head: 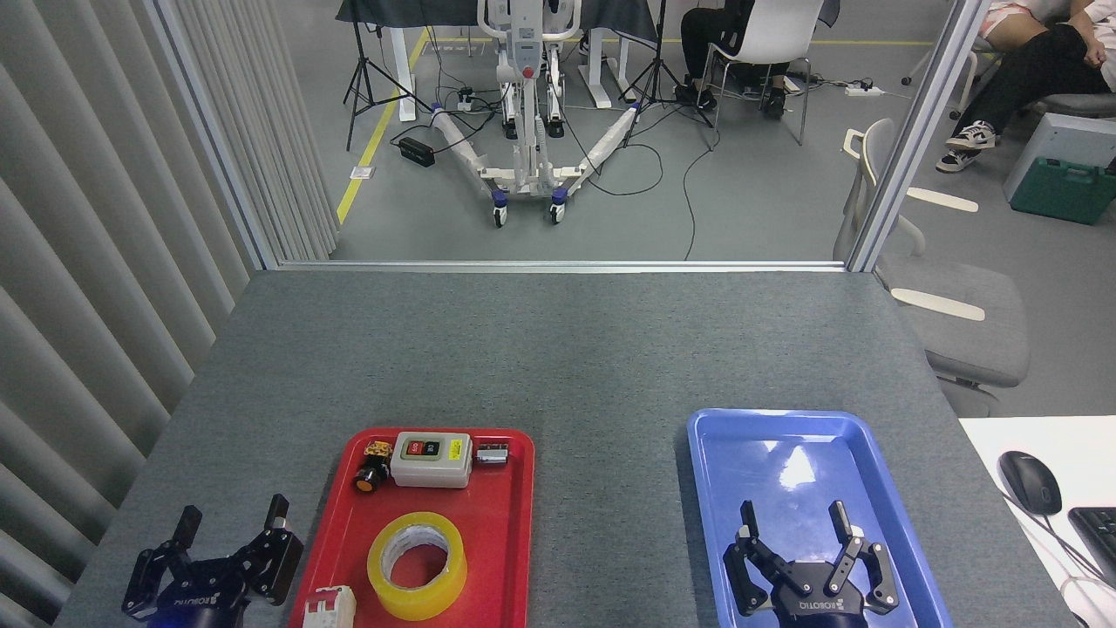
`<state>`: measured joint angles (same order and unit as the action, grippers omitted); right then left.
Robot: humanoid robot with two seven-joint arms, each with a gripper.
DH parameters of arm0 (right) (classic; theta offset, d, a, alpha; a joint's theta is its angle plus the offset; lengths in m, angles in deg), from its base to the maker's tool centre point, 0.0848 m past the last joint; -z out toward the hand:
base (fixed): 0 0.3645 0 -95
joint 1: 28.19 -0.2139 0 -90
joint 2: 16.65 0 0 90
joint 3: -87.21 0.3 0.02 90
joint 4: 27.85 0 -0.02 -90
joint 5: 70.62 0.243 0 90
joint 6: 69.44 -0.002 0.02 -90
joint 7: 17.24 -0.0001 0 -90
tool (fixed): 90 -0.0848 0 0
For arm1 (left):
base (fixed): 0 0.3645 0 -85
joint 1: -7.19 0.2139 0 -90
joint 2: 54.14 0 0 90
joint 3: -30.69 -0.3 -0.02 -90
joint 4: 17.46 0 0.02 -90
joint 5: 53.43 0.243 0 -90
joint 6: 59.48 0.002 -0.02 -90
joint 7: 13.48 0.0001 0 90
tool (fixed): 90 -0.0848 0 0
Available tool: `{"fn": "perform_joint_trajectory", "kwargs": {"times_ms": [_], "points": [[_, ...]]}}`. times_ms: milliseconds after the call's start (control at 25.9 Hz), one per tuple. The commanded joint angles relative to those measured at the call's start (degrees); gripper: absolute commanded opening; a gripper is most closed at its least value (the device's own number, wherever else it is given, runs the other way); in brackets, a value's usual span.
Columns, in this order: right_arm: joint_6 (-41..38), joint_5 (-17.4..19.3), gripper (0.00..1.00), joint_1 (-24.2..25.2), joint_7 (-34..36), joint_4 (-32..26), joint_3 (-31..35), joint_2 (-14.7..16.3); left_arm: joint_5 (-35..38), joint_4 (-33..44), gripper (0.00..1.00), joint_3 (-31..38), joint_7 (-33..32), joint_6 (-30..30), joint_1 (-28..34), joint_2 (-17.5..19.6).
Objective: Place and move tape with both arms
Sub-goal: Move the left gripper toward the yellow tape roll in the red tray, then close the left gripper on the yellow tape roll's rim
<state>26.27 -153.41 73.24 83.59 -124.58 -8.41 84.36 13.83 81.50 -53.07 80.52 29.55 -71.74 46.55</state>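
The yellow tape [417,564] lies flat in the near half of the red tray [510,541], its whitish core facing up. My left gripper [231,522] stands open over the table just left of the red tray, apart from the tape, with nothing between its fingers. On the other side, my right gripper [792,520] hangs open above the near end of the blue tray [767,436], which holds nothing else.
The red tray also holds a grey switch box [431,459], a small black and yellow button part [372,467], a metal piece [492,453] and a white and red part [328,607]. A mouse [1029,481] and keyboard [1097,532] sit on the white desk at right.
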Motion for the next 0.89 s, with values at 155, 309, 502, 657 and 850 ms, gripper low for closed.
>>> {"fn": "perform_joint_trajectory", "kwargs": {"times_ms": [155, 309, 502, 657, 850], "points": [[0.01, 0.0, 1.0, 0.0, 0.06, -0.3, 0.34, 0.42, -1.07, -0.35, 1.0, 0.0, -0.48, 0.0, -0.6, -0.14], [0.01, 0.0, 1.0, 0.0, 0.06, -0.39, 0.34, 0.34, -2.13, -2.28, 1.0, -0.35, -2.59, -0.26, -2.98, 0.38], [0.01, 0.0, 1.0, 0.0, 0.06, -0.48, 0.34, 0.51, -2.21, -4.04, 1.0, -1.67, -12.52, -0.7, -5.96, 1.18], [0.01, 0.0, 1.0, 0.0, 0.06, -0.39, 0.34, 0.25, -2.21, -4.83, 1.0, -1.76, -24.39, -0.79, -8.25, 0.82], [0.01, 0.0, 1.0, 0.0, 0.06, -0.39, 0.43, 0.51, -2.21, -4.83, 1.0, -5.1, -31.68, -0.97, -10.89, 1.26]]}}
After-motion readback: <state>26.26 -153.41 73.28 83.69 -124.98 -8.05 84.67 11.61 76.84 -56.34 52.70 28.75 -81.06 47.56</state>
